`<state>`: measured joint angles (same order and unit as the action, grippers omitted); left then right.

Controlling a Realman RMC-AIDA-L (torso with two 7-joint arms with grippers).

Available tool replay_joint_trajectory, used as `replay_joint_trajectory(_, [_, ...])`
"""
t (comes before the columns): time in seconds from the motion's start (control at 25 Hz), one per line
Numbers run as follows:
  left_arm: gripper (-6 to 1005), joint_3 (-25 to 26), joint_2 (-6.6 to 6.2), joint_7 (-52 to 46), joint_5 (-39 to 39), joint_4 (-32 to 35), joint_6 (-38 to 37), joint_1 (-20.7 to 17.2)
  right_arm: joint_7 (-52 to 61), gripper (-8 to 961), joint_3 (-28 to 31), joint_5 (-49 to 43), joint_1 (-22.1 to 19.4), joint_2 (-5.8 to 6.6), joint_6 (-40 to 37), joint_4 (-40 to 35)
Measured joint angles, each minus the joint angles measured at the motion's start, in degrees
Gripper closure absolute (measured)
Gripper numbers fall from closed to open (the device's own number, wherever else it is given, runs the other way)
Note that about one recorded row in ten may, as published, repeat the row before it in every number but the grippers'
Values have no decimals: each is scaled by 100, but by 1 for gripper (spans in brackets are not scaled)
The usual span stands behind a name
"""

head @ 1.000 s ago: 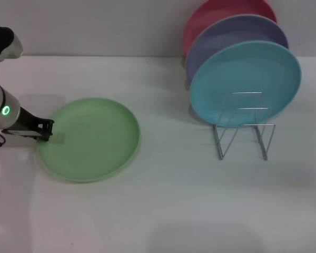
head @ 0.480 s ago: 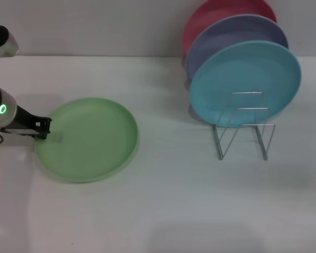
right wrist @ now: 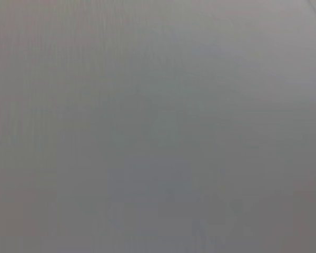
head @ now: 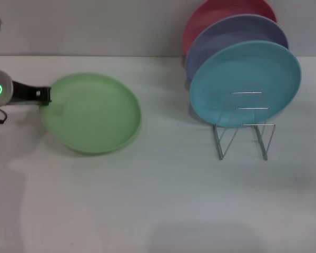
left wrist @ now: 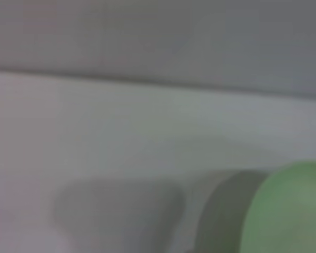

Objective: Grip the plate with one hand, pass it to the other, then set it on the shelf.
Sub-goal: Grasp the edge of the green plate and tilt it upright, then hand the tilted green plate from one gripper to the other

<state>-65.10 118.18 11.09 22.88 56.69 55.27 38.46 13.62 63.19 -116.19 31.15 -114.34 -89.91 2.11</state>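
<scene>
The light green plate (head: 92, 113) hangs above the white table at the left of the head view, held by its left rim. My left gripper (head: 44, 96) is shut on that rim and carries the plate clear of the table. Part of the green plate also shows in the left wrist view (left wrist: 287, 211). The silver wire shelf (head: 243, 129) stands at the right; its front loops hold nothing. My right gripper is out of view; its wrist view shows only a blank grey surface.
A turquoise-blue plate (head: 245, 81), a lavender plate (head: 226, 34) and a pink plate (head: 216, 13) stand upright in the back of the rack. The white table (head: 163, 200) stretches in front, with a grey wall behind.
My left gripper has lifted the green plate off the table and raised it; the plate now sits higher and farther back in the head view. The rack has not moved.
</scene>
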Motion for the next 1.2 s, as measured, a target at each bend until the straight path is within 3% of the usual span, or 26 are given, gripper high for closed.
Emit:
replay_joint_trajectory(0.08, [967,20,-1,164,288,5,-213,-61,0,450,-1,0,5,0,0,0])
replay_joint_trajectory(0.48, [963,-129,10,1215,1650,49,-1358,-554,0,449,-24,0,61,26,29,-2])
replay_joint_trajectory(0.68, [962,-652,20,2175,2800,64,-2348,-962,0,449,-31,0,117,35,47,-10])
replay_joint_trajectory(0.72, [961,-933,21,2583,3303,68,-2825,-1128,0,450,-40,-9,130,35,46,-11])
replay_joint_trajectory(0.84, [960,-1204,21,2949,3741,70,-3265,-1270,0,450,-42,-16,138,35,45,-7])
replay_joint_trajectory(0.92, [959,-1656,21,3509,4421,123,-3935,-1487,-8,451,-44,-24,146,35,46,-1])
replay_joint_trajectory(1.2, [957,-2458,18,3933,4758,274,-4914,-1658,-36,450,-48,-31,171,35,55,-24])
